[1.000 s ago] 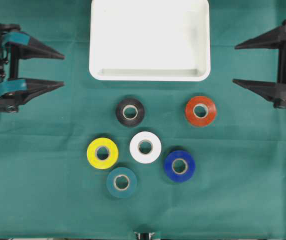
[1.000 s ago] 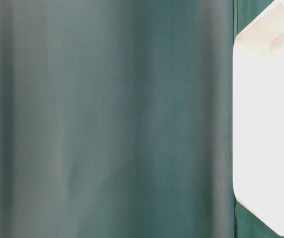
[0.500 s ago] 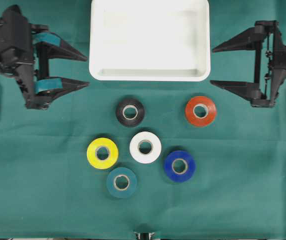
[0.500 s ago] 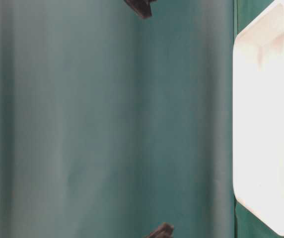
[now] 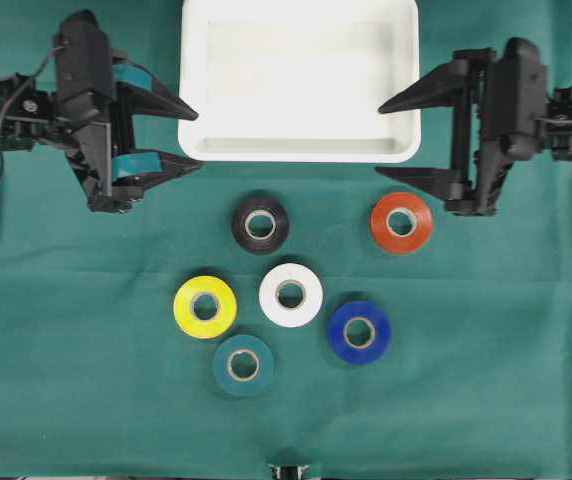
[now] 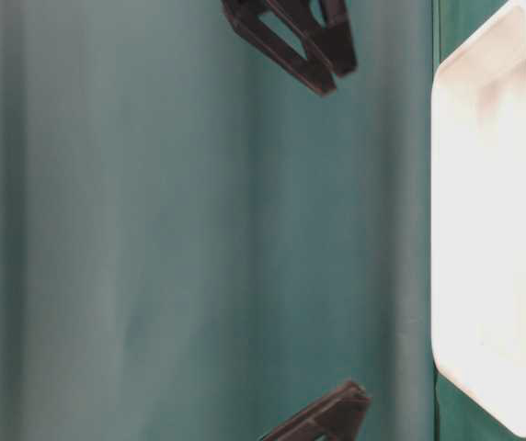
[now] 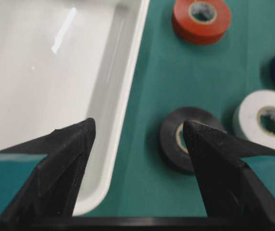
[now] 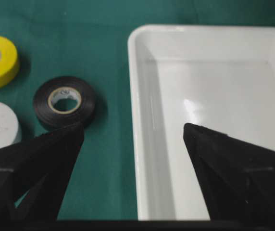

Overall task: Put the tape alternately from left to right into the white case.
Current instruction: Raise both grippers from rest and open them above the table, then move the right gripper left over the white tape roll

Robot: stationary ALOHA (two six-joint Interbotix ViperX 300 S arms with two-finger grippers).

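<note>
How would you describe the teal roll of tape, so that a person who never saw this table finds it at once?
Start at the white case at the top of the green cloth in the overhead view. Six rolls lie on the cloth below it; the teal roll is the lowest one, farthest from the case. It lies between the yellow roll and the blue roll, nearly matching the cloth.

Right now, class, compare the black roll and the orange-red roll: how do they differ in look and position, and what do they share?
Colour: the black roll is black, the orange-red roll orange-red. Position: in the overhead view the black roll lies below the left half of the white case; the orange-red roll lies below its right corner. Neighbours: the orange-red roll is close to the right gripper; the black roll is farther from the left gripper. Both lie flat on the green cloth, showing pale cores.
</note>
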